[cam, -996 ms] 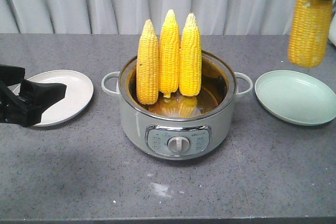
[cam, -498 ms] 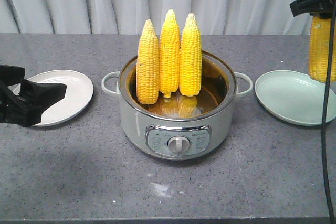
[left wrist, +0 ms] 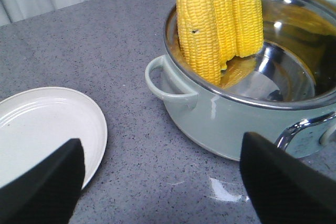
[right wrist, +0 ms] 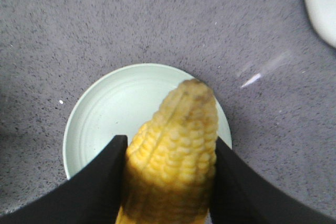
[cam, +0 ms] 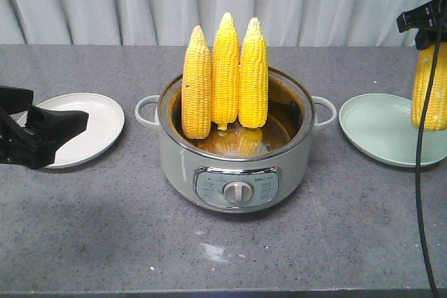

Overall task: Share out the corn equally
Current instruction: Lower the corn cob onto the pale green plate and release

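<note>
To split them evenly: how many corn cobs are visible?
4. Left cob, middle cob and right cob stand upright in the pot; a fourth cob hangs in the right end effector above the green plate. More may hide at the pot's bottom.

Pot [cam: 236, 165] sits central, three cobs [cam: 225, 75] standing in it, left plate [cam: 101, 127] and right plate [cam: 380, 130] flanking, fourth cob [cam: 429, 95] hanging over the right one.

Yellow corn [cam: 225, 75], speckled grey table [cam: 105, 228], seemingly mint plate [cam: 377, 134]
</note>
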Robot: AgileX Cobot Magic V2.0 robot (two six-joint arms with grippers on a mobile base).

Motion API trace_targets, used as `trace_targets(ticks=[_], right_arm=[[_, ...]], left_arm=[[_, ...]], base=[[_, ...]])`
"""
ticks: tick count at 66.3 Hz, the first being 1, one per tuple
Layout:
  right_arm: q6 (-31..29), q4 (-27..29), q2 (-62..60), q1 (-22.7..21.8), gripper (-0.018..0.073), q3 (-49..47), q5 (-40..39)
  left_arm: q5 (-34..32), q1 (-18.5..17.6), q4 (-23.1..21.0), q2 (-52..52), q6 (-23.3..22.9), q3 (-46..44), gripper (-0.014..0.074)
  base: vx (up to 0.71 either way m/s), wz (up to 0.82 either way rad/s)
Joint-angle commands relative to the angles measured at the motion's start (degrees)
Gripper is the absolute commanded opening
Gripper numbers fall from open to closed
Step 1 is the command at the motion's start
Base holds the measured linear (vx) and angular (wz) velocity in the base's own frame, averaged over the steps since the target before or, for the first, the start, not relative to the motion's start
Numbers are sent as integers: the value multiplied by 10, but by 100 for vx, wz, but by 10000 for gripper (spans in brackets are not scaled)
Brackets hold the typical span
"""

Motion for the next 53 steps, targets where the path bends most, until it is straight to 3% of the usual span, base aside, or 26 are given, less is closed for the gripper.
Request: trace_targets(ticks=[1, 11, 33, 53], right_arm=[[-14, 13, -8, -18, 259, -20, -32], [-39, 36, 24, -36, 259, -25, -41], [-55, 77, 119, -36, 259, -118, 19], [-55, 80, 165, -36, 259, -123, 9]], left_arm=[[-35, -5, -16, -4, -2, -20, 587], [-35, -5, -16, -4, -2, -20, 587], [-35, -5, -16, -4, -2, -20, 587], [-35, -5, -16, -4, -2, -20, 587]], base=[[0, 0], [0, 0], [0, 0], [0, 0]])
